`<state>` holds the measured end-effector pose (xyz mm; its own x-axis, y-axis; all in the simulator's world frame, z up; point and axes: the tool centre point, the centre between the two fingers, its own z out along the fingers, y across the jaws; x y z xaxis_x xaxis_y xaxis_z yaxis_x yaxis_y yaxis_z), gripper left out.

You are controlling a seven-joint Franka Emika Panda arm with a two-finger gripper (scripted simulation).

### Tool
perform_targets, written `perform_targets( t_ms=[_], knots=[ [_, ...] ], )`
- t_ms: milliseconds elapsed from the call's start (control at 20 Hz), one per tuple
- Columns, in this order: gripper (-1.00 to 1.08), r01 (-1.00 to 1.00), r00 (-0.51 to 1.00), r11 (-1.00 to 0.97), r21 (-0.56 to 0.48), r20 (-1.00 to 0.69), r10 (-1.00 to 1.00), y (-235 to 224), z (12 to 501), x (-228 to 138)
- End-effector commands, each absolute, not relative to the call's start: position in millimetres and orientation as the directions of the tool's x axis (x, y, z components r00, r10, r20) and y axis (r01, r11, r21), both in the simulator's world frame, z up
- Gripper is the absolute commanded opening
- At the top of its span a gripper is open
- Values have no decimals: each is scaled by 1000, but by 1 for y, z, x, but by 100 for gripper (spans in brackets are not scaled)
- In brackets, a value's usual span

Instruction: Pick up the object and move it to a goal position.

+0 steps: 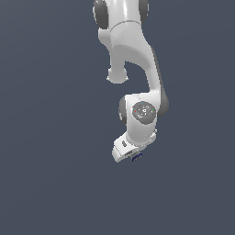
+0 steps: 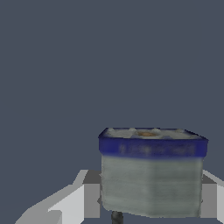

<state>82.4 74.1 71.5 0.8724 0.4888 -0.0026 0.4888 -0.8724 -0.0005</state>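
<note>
In the wrist view the object [image 2: 151,175] is a grey-green block with a dark blue rim and a thin dark stub [image 2: 116,216] at its base. It sits between the white fingers [image 2: 85,201] of my gripper [image 2: 151,203], which press on both of its sides. In the exterior view the white arm hangs down and the gripper [image 1: 133,157] is at its lower end. There the object [image 1: 137,157] shows only as a tiny blue speck under the hand. The gripper is shut on the object.
A plain dark grey-blue background [image 1: 46,137] fills both views. No other objects, containers or edges show.
</note>
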Motion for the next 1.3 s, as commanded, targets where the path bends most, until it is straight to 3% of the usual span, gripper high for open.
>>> perform_targets(
  t_ms=[0,1250],
  knots=[
    [-100,489,872,-872,0,-1,489,78,96,80],
    [-100,490,872,-872,0,0,490,124,380,51]
  ],
)
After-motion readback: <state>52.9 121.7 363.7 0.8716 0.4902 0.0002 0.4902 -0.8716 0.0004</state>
